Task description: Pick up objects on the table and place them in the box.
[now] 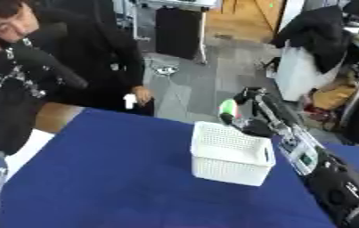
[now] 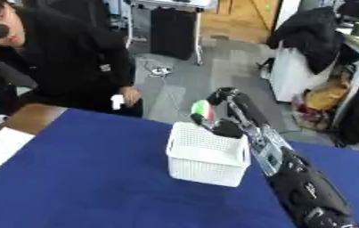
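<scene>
Apparently the placing step is in hand: the right hand (image 2: 222, 125), fingers curled round a green, white and red object (image 2: 201, 109), is above the far rim of the white basket (image 2: 206, 158), so next it should lower and release inside.

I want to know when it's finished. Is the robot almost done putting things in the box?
Nearly, it seems. The right hand holds a green, white and red thing over the far rim of the white box, not dropped yet. No other loose things show on the blue table. The box's inside is hard to see.
</scene>
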